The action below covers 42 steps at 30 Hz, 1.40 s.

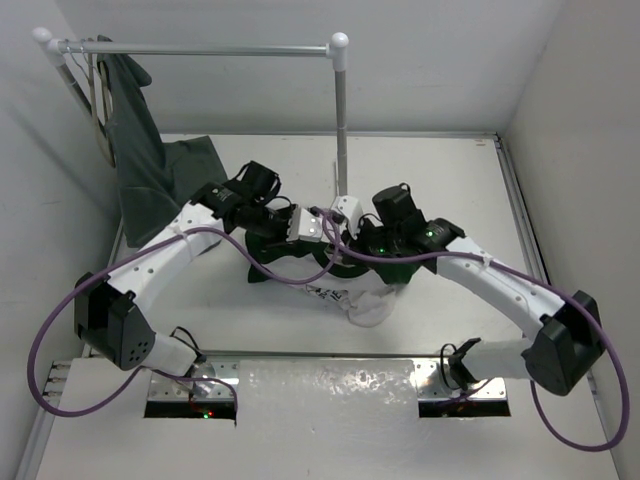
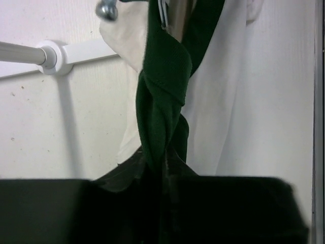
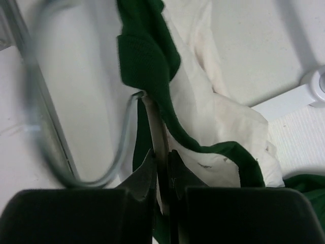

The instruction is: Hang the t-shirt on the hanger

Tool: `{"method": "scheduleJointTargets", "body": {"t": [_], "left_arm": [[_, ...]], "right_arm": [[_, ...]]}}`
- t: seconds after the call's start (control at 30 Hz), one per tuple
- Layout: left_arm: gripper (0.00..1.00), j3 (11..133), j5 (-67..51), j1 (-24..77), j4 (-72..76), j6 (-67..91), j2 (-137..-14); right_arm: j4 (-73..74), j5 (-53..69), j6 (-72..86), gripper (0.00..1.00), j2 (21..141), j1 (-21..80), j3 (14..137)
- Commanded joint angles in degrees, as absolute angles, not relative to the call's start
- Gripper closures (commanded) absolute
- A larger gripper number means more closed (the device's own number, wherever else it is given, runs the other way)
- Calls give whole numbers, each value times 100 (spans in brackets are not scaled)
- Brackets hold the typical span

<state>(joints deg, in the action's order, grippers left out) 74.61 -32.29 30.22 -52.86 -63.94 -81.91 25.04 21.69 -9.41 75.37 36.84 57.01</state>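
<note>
White walls close in a white table [image 1: 440, 180]. A silver-and-white clothes rail [image 1: 200, 48] stands at the back, with a dull grey-green garment [image 1: 140, 160] draped at its left end. At mid-table both arms meet over the dark green t-shirt with a white printed panel [image 1: 368, 300], which is bunched between them. From above, the arms hide most of it. The left gripper [image 2: 163, 180] pinches a twisted green strip of the t-shirt, and its fingers [image 2: 51, 213] show only as dark, unfocused blocks. The right gripper [image 3: 163, 165] is pressed tight on the slim brownish-grey clothes hanger [image 3: 158, 127] just below its wire hook [image 3: 30, 101], which blurs near the lens. The rest of the hanger cannot be made out under the cloth, and the print is too small to read.
</note>
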Motion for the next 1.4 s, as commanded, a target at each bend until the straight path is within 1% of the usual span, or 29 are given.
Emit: {"method": "scheduleJointTargets", "body": {"t": [0.0, 0.03, 0.1, 0.13, 0.17, 0.27, 0.43, 0.5, 0.57, 0.6, 0.63, 0.67, 0.83, 1.0, 1.03, 1.07, 1.1, 1.13, 1.2, 1.23, 1.27, 1.37], "left_arm": [[87, 7857, -3507, 2936, -5316, -6380, -8042], [79, 7918, -3611, 2770, -5352, -6477, -8042], [70, 8015, -3813, 2480, -5414, -6495, -8042], [62, 8050, -3832, 2418, -5414, -6521, -8051], [59, 8077, -3806, 2373, -5423, -6539, -8068], [53, 8121, -3735, 2320, -5388, -6592, -8086], [52, 7990, -3762, 2303, -5256, -6487, -8121], [53, 7902, -3753, 2268, -5125, -6425, -8130], [68, 7823, -3657, 2259, -4836, -6285, -8130], [77, 7796, -3569, 2259, -4764, -6215, -8165], [94, 7805, -3516, 2259, -4738, -6153, -8182], [100, 7822, -3463, 2259, -4729, -6118, -8209], [100, 7893, -3077, 2136, -4633, -5986, -8139], [100, 7893, -2892, 2109, -4596, -6029, -8051], [99, 7893, -2883, 2109, -4605, -6038, -8025], [95, 7884, -2874, 2109, -4588, -6029, -8016], [90, 7884, -2857, 2109, -4597, -6029, -8016], [82, 7849, -2804, 2109, -4553, -5994, -8016], [71, 7822, -2795, 2109, -4535, -5950, -8016], [58, 7787, -2804, 2109, -4500, -5889, -8016], [49, 7778, -2821, 2109, -4517, -5871, -8016], [44, 7717, -2883, 2083, -4553, -5827, -8007]], "right_arm": [[2284, 2057, -931, 100, 7024, 3569, 5442], [2398, 2065, -1053, 100, 6935, 3499, 5423], [2829, 2205, -1186, 100, 6707, 3244, 5431], [2969, 2267, -1308, 100, 6628, 3182, 5449], [3232, 2355, -1370, 100, 6566, 3051, 5484], [3724, 2338, -1590, 100, 6399, 2927, 5730], [4236, 2241, -1766, 100, 6381, 2900, 6301], [4464, 2241, -1828, 100, 6372, 2909, 6546], [4718, 2285, -1837, 100, 6433, 2909, 6845], [4789, 2303, -1854, 100, 6442, 2909, 6934], [4860, 2268, -1872, 100, 6460, 2900, 7013], [5026, 2224, -1898, 100, 6451, 2909, 7092], [5440, 1654, -2232, 100, 6320, 2795, 7313], [5353, 1600, -2171, 100, 6196, 2751, 7207], [5344, 1608, -2153, 100, 6196, 2751, 7216], [5344, 1600, -2153, 100, 6196, 2742, 7216], [5344, 1600, -2145, 100, 6196, 2742, 7225], [5335, 1617, -2136, 100, 6188, 2742, 7242], [5283, 1670, -2118, 100, 6170, 2742, 7242], [5265, 1713, -2083, 100, 6161, 2742, 7251], [5247, 1775, -2074, 100, 6135, 2751, 7242], [5212, 1802, -2057, 100, 6100, 2742, 7260]]}}
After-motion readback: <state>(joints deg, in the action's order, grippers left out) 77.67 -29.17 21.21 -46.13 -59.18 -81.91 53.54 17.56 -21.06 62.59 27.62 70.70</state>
